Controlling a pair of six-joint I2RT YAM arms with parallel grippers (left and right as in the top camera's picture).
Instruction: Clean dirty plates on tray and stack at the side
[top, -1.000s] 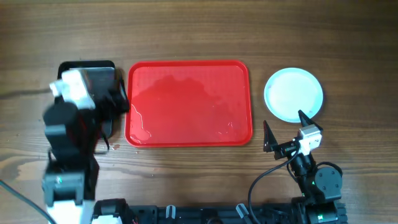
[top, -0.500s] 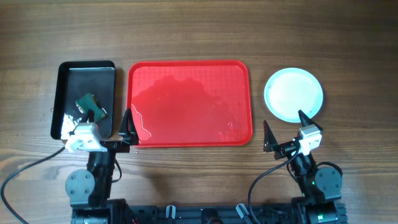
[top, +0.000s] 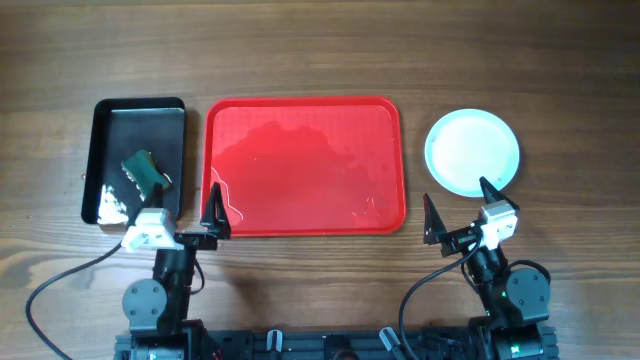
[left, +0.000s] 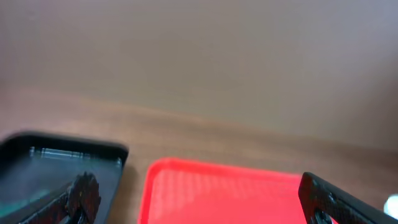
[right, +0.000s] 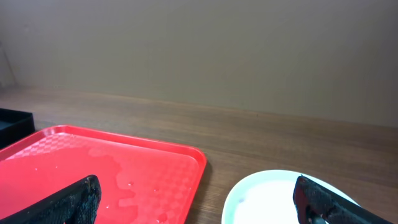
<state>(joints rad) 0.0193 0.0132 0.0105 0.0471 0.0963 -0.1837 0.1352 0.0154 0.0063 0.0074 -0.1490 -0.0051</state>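
The red tray (top: 305, 165) lies in the middle of the table with wet patches and no plates on it; it also shows in the left wrist view (left: 217, 193) and the right wrist view (right: 93, 180). A round stack of plates (top: 472, 151) sits to the tray's right, its top pale and clean; how many are in it I cannot tell. It shows in the right wrist view (right: 273, 199). My left gripper (top: 190, 222) is open and empty at the tray's near left corner. My right gripper (top: 458, 212) is open and empty just in front of the plates.
A smaller black tray (top: 108, 150) stands left of the red tray, holding a green sponge (top: 143, 170). Its corner shows in the left wrist view (left: 68, 162). Cables trail from both arm bases at the table's near edge.
The left arm has drawn back from over the black tray to the near edge, leaving the green sponge in that tray. The right arm has not moved.
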